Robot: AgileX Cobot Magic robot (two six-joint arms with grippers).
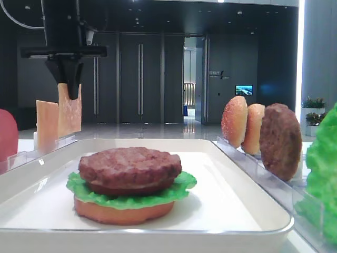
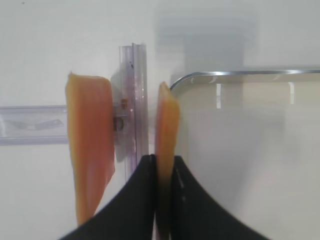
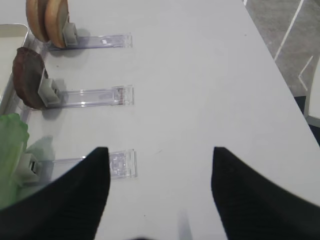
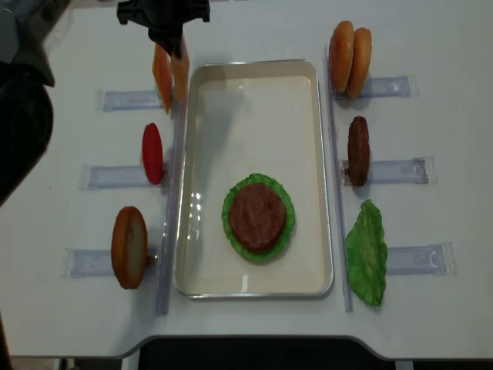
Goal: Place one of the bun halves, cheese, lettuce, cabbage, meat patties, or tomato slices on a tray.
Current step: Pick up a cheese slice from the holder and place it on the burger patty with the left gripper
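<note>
My left gripper is shut on the top edge of an upright pale orange cheese slice. This slice hangs just beside the white tray's far left corner. A second cheese slice stands in the clear rack to its left. From above, the left gripper and held cheese sit at the tray's top left. On the tray a meat patty lies on lettuce over a bun half. My right gripper is open over bare table.
Left racks hold a tomato slice and a bun half. Right racks hold two bun halves, a patty and lettuce. A clear rack end lies by the right gripper's left finger.
</note>
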